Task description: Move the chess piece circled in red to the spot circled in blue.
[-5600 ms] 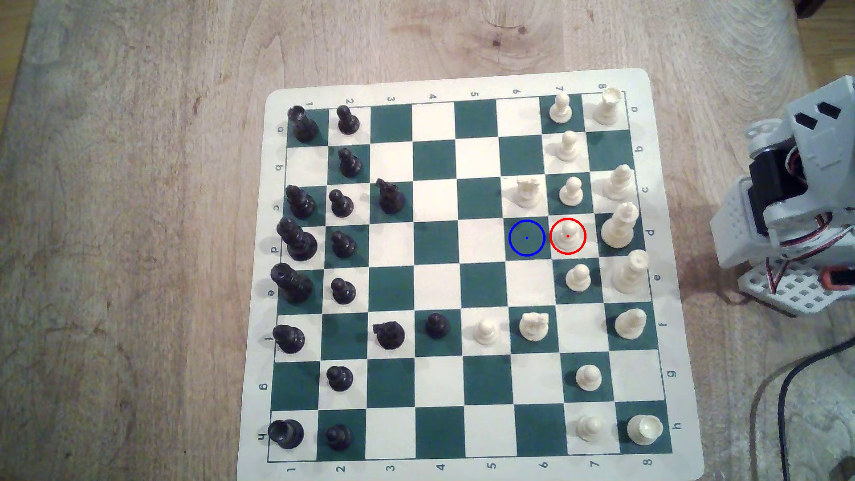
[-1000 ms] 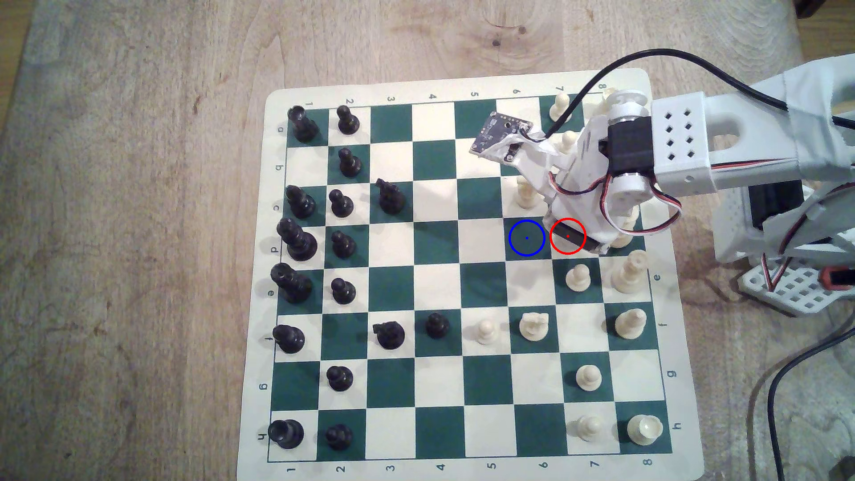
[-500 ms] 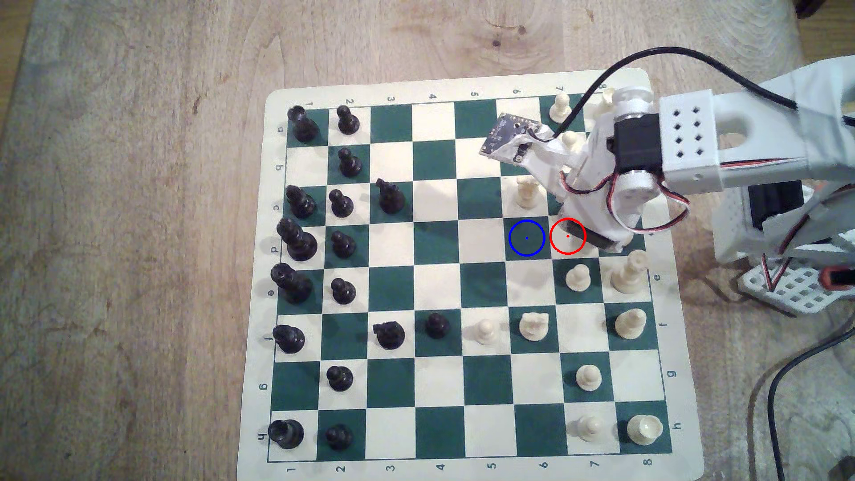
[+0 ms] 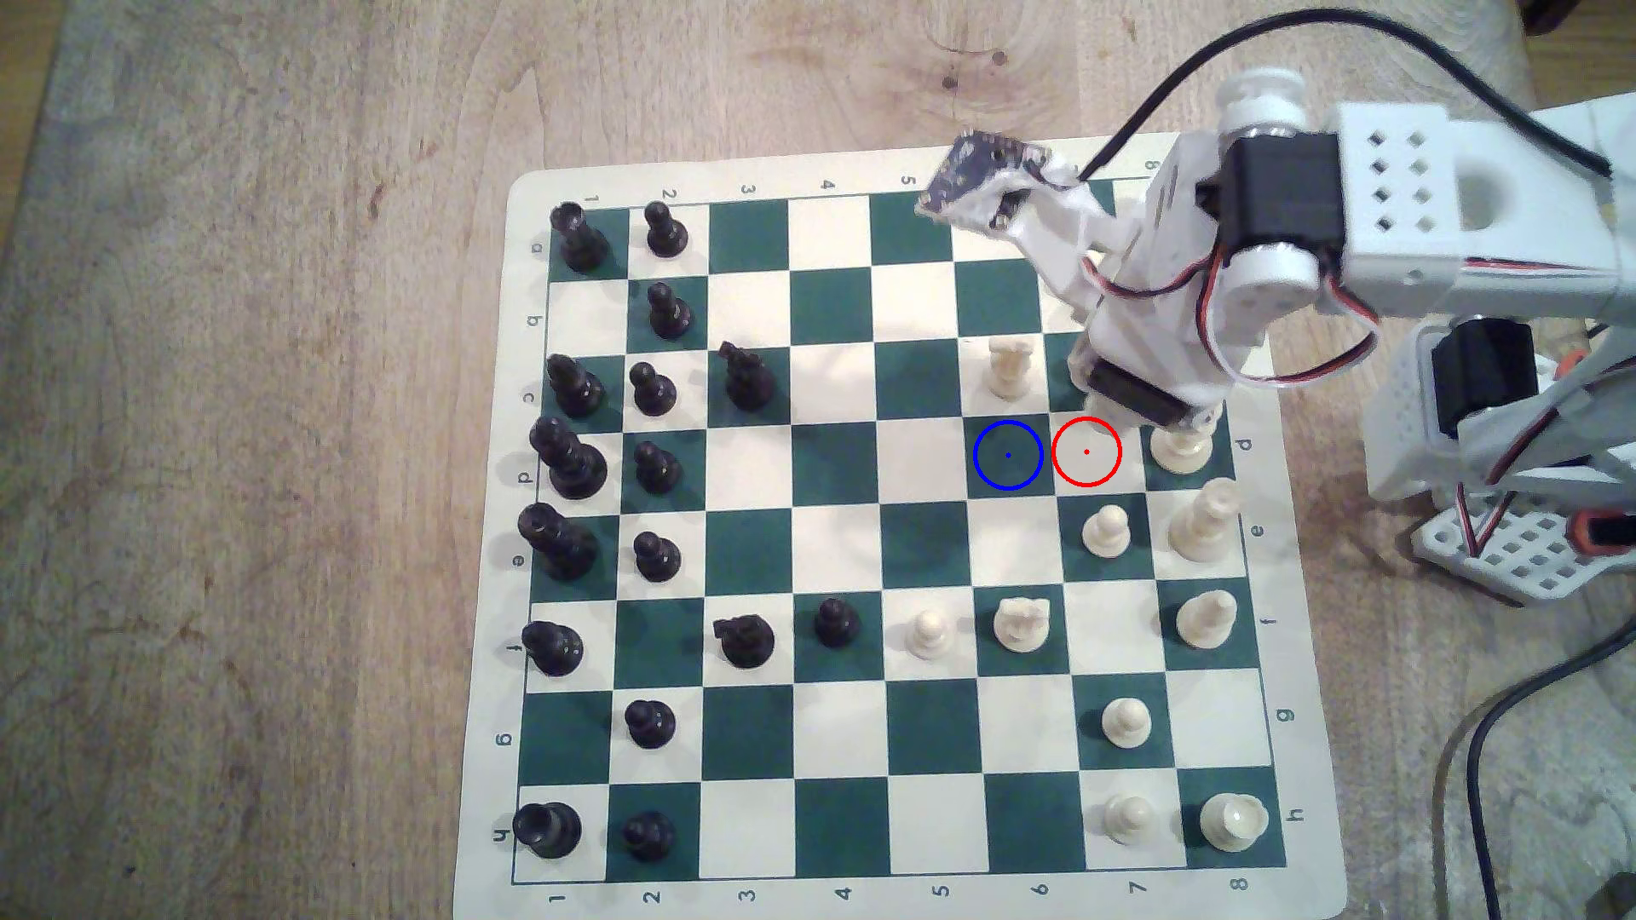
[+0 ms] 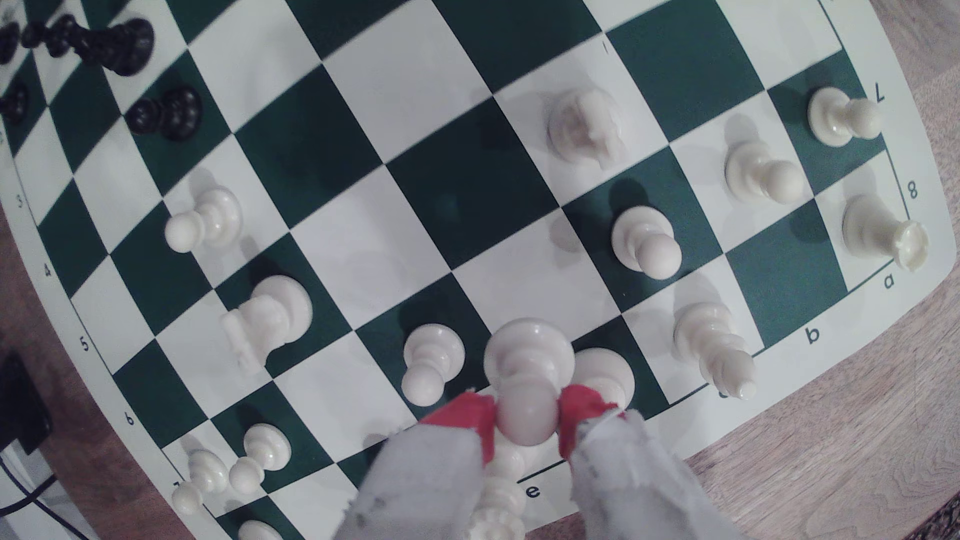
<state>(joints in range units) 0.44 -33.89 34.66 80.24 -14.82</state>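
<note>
**Pawn held clear of the board**

The cream pawn (image 5: 527,363) hangs above the chessboard (image 4: 620,885), its ball head pinched between the red fingertips (image 5: 470,418) of the gripper (image 5: 527,415), which is closed tight on it. In the exterior view the red-ringed white square (image 4: 1087,452) lies bare, and just to its left the blue-ringed green square (image 4: 1008,455) is bare too. A cream knight (image 4: 1009,367) stands on the square above the blue ring.
</note>
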